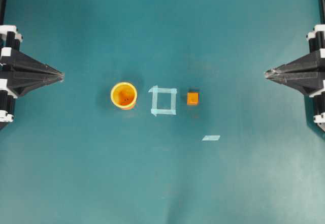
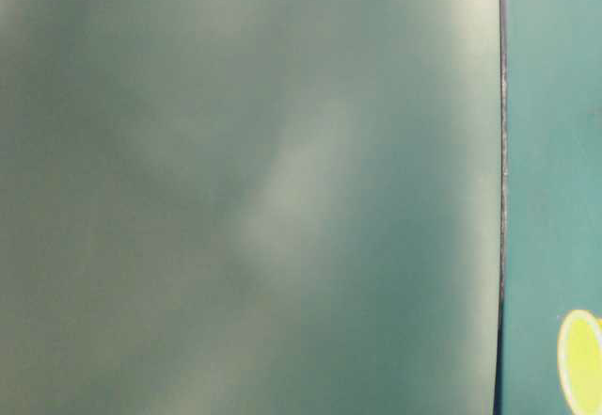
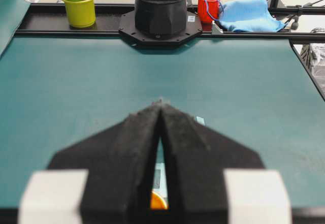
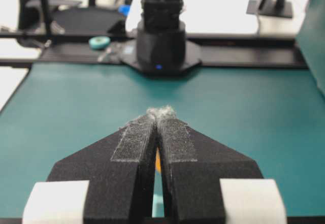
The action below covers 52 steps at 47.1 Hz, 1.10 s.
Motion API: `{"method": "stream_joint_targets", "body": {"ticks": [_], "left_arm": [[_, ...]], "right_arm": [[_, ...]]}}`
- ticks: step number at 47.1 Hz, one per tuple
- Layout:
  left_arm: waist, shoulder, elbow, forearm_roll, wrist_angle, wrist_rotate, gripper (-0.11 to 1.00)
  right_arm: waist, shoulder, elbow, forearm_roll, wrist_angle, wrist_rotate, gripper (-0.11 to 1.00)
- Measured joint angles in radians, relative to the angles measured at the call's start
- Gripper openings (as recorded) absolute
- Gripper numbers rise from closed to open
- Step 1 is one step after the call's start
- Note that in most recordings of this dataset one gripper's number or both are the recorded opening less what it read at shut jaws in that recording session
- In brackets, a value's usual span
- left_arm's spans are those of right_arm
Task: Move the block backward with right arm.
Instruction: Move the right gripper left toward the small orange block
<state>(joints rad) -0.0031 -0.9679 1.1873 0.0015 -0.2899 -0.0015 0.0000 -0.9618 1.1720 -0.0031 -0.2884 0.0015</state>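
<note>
Two pointed black tools clenched empty, left, right, small orange cube block

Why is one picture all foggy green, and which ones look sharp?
The table-level view is a near-total blur, with only a yellow cup edge showing; the overhead view is sharp, showing the block clearly; the left wrist view is crisp far off, softer near the camera, the right one the other way round.

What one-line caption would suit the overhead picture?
Two shut grippers, left and right, flank a cup, tape square and orange block.
</note>
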Motion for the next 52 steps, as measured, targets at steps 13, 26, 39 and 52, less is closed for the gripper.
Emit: {"method": "stream_joint_targets", "body": {"ticks": [13,26,39,52], "left_arm": [[0.0,-0.014,-0.026,0.011,0.072,0.005,0.0],[0.002,-0.014,-0.025,0.011,0.08,0.005,0.0],[0.0,-0.012,-0.026,0.011,0.08,0.005,0.0],[0.0,-0.014,-0.025,0.011,0.08,0.003,0.0]], "right_arm": [[-0.003,0.0,-0.038,0.0,0.057,-0.006,0.0],[-0.005,0.006,-0.044,0.0,0.094,0.003,0.0],[-0.006,0.063,-0.066,0.0,0.095,0.006,0.09],[-0.031,0.198,-0.11,0.006,0.095,0.009,0.51]]}}
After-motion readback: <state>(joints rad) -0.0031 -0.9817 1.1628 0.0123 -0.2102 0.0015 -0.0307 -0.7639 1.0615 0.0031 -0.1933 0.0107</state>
